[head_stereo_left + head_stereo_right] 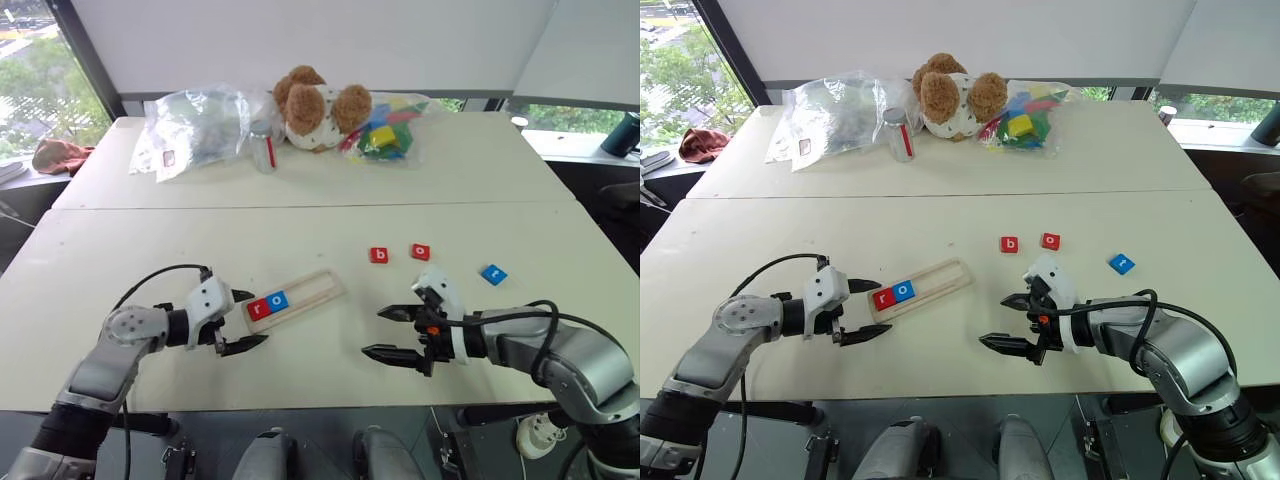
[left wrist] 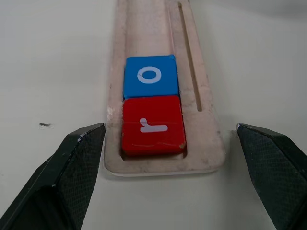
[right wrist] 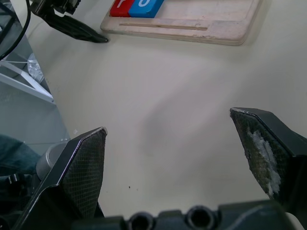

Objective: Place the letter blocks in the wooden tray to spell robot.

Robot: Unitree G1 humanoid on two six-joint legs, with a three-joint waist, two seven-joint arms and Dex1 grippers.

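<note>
The wooden tray [image 1: 298, 296] lies near the table's [image 1: 130, 245] middle, holding a red r tile [image 2: 152, 125] at its left end with a blue o tile [image 2: 150, 75] touching it. The left gripper [image 1: 240, 321] brackets that end, fingers spread and empty. A red b tile [image 1: 379, 255], a red o tile [image 1: 421, 251] and a blue t tile [image 1: 493, 273] wait farther right. The right gripper [image 1: 397, 333], spread and empty, hovers nearer than them. Two letters are set; gripping the tray's end to straighten the tray seems next.

I see a pale cream table [image 1: 150, 250] | long pale wooden tray [image 1: 310, 288] near me | red "b" tile [image 1: 379, 255], red "o" tile [image 1: 421, 251], blue square tile [image 1: 493, 273] loose | brown teddy bear [image 1: 318, 105], clear plastic bags [image 1: 195, 125] far edge
</note>
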